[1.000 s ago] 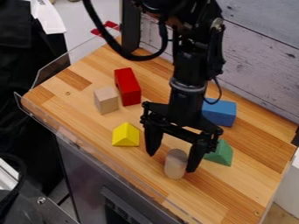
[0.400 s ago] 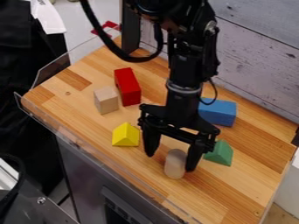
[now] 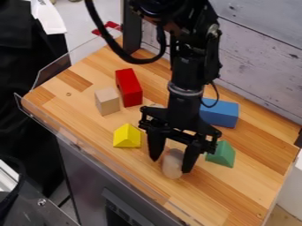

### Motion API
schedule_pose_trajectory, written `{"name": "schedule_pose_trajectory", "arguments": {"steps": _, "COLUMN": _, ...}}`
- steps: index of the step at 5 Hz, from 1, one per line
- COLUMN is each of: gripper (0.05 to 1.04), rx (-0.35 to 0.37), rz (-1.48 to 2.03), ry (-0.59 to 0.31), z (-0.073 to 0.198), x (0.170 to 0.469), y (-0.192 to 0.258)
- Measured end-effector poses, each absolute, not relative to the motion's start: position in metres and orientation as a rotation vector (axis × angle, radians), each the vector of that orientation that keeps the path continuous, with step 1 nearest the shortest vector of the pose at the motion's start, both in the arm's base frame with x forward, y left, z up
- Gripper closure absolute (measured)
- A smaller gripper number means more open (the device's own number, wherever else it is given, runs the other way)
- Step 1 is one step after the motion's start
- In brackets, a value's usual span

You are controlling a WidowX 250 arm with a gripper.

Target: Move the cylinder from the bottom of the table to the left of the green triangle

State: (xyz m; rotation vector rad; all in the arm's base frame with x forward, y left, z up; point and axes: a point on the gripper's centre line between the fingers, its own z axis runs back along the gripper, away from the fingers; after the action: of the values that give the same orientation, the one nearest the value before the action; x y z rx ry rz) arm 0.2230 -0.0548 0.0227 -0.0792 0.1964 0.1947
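In the camera view, a black robot arm (image 3: 186, 73) is coming in from the top edge, right of centre, and its gripper (image 3: 170, 165) is hanging over a striped wooden table (image 3: 236, 192). The two fingers are pointing down and standing apart.

A pale cylinder (image 3: 171, 167) is sitting between the fingertips, below the centre of the frame and slightly to the right. The picture-left finger is leaving a visible gap beside the cylinder, while the picture-right finger is appearing right at the cylinder's other side; whether it is touching cannot be told. The cylinder's upper part is showing between the fingers, and its rounded lower end is reaching a little below them.

A green triangular block (image 3: 221, 155) is resting to the right of the gripper, near the picture-right finger, so the cylinder is lying to its left and slightly lower in the frame. A yellow triangular block (image 3: 126, 137) is resting on the other side, left of the gripper and higher than the cylinder. A blue block (image 3: 221, 113) is sitting right of centre, partly passing behind the arm.

In the upper left part of the tabletop, a red block (image 3: 130, 88) is lying at a slant, with a plain wooden block (image 3: 107, 102) standing just beside it, toward the lower left. A pale board wall (image 3: 265, 57) is rising behind the table at the upper right.
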Motion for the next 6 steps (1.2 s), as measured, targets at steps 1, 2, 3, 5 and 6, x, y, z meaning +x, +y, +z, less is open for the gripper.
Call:
{"name": "schedule_pose_trajectory", "arguments": {"steps": 1, "gripper": 0.585, "rx": -0.082, "rz": 0.195, "ry": 0.189, "z": 0.022, "x": 0.224, "y": -0.055}}
{"name": "schedule_pose_trajectory", "arguments": {"steps": 2, "gripper": 0.585, "rx": -0.089, "rz": 0.186, "ry": 0.154, "z": 0.029, "x": 0.228, "y": -0.055}}
{"name": "schedule_pose_trajectory", "arguments": {"steps": 3, "gripper": 0.585, "rx": -0.069, "rz": 0.157, "ry": 0.075, "z": 0.049, "x": 0.249, "y": -0.052}}
{"name": "schedule_pose_trajectory", "arguments": {"steps": 5, "gripper": 0.585, "rx": -0.055, "rz": 0.118, "ry": 0.009, "z": 0.065, "x": 0.279, "y": -0.056}}
{"name": "schedule_pose_trajectory", "arguments": {"steps": 6, "gripper": 0.585, "rx": -0.071, "rz": 0.108, "ry": 0.032, "z": 0.054, "x": 0.281, "y": -0.055}}
